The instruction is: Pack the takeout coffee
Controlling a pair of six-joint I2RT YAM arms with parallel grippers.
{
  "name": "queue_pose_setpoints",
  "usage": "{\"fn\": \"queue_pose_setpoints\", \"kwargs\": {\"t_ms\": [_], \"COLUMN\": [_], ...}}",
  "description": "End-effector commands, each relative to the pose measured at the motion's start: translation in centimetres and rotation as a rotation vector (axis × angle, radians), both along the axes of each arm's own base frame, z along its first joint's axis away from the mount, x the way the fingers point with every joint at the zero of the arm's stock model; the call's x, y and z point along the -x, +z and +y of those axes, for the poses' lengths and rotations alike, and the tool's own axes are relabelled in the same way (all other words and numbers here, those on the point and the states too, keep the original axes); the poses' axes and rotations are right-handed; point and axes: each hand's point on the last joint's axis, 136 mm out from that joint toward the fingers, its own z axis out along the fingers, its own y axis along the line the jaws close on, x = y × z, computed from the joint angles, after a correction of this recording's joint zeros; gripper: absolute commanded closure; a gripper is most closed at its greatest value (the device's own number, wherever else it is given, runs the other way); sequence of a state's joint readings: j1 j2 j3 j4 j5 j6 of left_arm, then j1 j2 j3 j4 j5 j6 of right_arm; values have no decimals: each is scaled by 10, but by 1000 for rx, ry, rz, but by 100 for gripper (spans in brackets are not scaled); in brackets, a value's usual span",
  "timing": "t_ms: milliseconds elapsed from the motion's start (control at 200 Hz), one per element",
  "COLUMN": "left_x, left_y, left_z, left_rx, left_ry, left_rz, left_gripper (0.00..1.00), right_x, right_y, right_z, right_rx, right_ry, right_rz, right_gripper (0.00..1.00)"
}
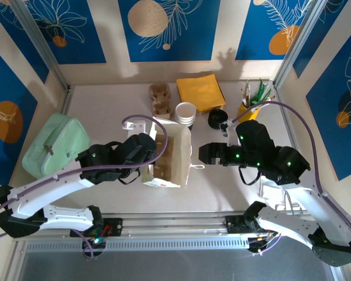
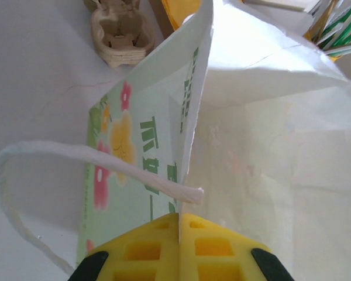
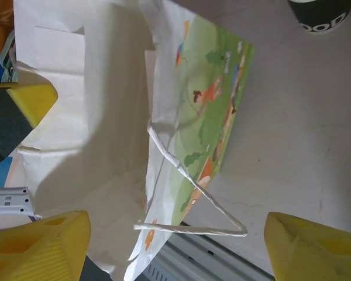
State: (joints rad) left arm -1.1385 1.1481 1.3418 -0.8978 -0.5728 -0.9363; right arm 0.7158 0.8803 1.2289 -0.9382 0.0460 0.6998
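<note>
The takeout coffee stands on the table, black top up, just beyond the right gripper and clear of its fingers. In the right wrist view the cup sits at the far corner, its side looking dark with white lettering. That gripper is spread wide and holds nothing, with the near handle of the paper bag looping between its yellow fingers. The bag stands open directly ahead of it, apart from the cup. On the bag's other side the left gripper is pinched tight on the bag's rim, its pads pressed together around the paper, with the other handle hanging just beside them. A stack of white cups stands beyond the bag, next to the coffee
</note>
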Motion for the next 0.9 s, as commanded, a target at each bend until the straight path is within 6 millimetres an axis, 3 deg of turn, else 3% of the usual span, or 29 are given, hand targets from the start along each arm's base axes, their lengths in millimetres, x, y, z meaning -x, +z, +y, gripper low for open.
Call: {"fn": "queue_pose_setpoints", "kwargs": {"t_ms": [0, 285, 525, 895], "left_x": [-1, -9, -5, -13], "left_y": [7, 3, 0, -5], "left_z": [-6, -13, -44, -79], "left_rx": [111, 265, 435, 474], "left_ry": [6, 33, 5, -20], "left_rz": [16, 67, 149, 204], "left_gripper": [100, 100, 100, 100], "right_x": [2, 0, -1, 6], "right_y": [7, 11, 15, 11], "right_z": [-8, -12, -18, -25], "right_rx": [8, -1, -8, -27], "right_ry": [-5, -14, -30, -40], "right_rz": [-14, -15, -13, 11], "right_gripper": [21, 22, 21, 22]}}
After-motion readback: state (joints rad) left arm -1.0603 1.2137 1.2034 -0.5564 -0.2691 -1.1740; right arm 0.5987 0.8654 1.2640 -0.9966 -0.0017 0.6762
